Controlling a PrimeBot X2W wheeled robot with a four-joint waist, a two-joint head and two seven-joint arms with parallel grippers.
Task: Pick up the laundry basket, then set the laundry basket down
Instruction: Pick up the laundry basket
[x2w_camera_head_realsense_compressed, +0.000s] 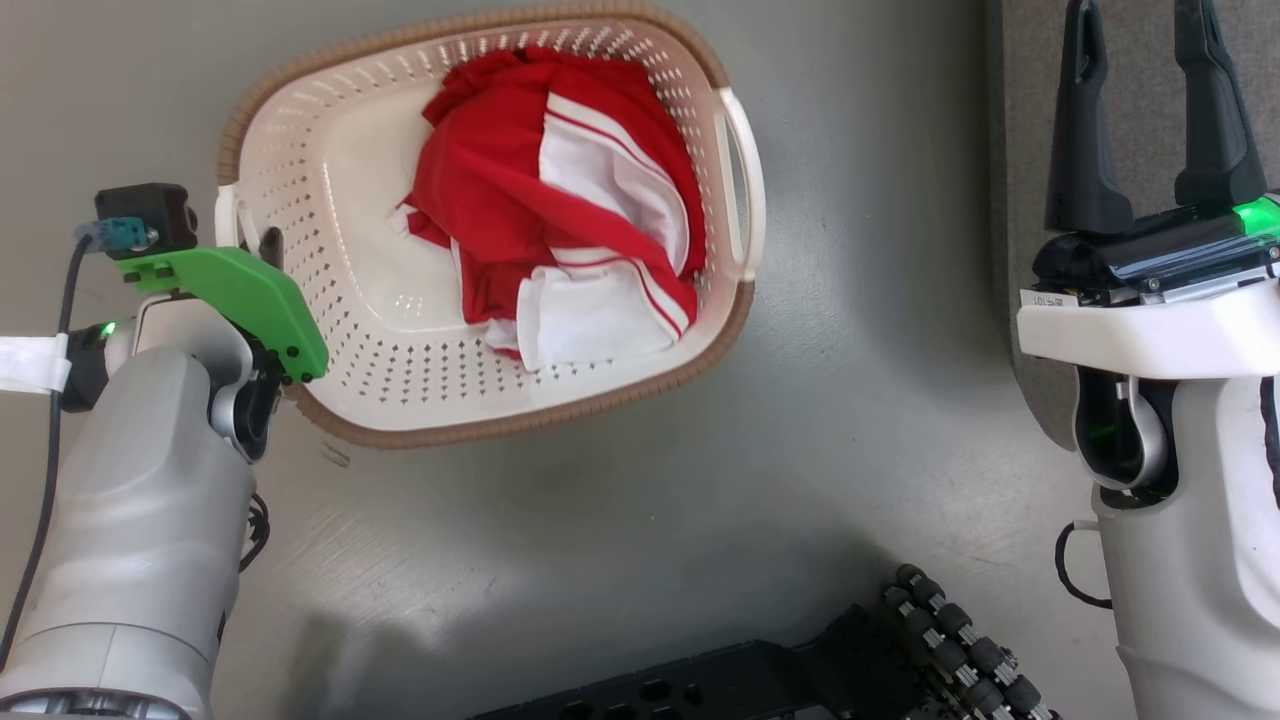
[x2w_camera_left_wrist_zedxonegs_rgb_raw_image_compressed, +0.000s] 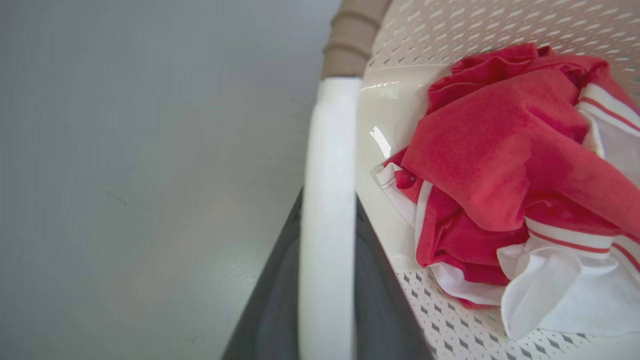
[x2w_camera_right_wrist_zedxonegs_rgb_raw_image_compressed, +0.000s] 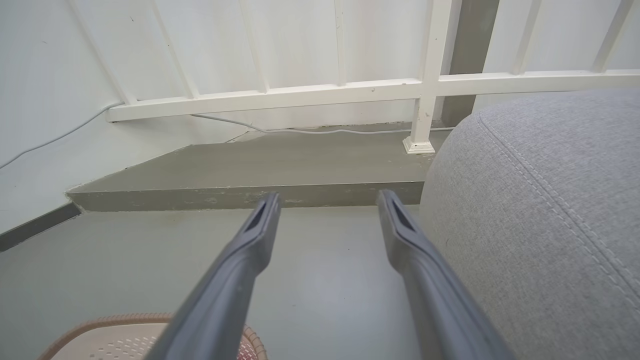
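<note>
one cream laundry basket (x2w_camera_head_realsense_compressed: 330, 160) holds heaped red and white clothes (x2w_camera_head_realsense_compressed: 520, 180) over the grey floor (x2w_camera_head_realsense_compressed: 850, 400); whether it touches down is unclear. left claw (x2w_camera_left_wrist_zedxonegs_rgb_raw_image_compressed: 327, 240), tips hidden, clamps its white side handle (x2w_camera_left_wrist_zedxonegs_rgb_raw_image_compressed: 332, 125). right claw (x2w_camera_head_realsense_compressed: 1142, 30) gapes apart beside a grey sofa (x2w_camera_right_wrist_zedxonegs_rgb_raw_image_compressed: 540, 210).

Left wrist feed: my left gripper (x2w_camera_left_wrist_zedxonegs_rgb_raw_image_compressed: 327, 200) sits astride the white plastic side handle (x2w_camera_left_wrist_zedxonegs_rgb_raw_image_compressed: 327, 140) of the cream perforated plastic laundry basket (x2w_camera_left_wrist_zedxonegs_rgb_raw_image_compressed: 450, 330).

I see the two dark fingers (x2w_camera_left_wrist_zedxonegs_rgb_raw_image_compressed: 382, 310) pressed against either side of the handle bar, which runs straight up the middle of my feed to the brown ribbed rim (x2w_camera_left_wrist_zedxonegs_rgb_raw_image_compressed: 352, 40). A crumpled red-and-white striped cloth (x2w_camera_left_wrist_zedxonegs_rgb_raw_image_compressed: 490, 160) lies inside the basket on the right; smooth grey floor (x2w_camera_left_wrist_zedxonegs_rgb_raw_image_compressed: 125, 175) spreads on the left.
</note>
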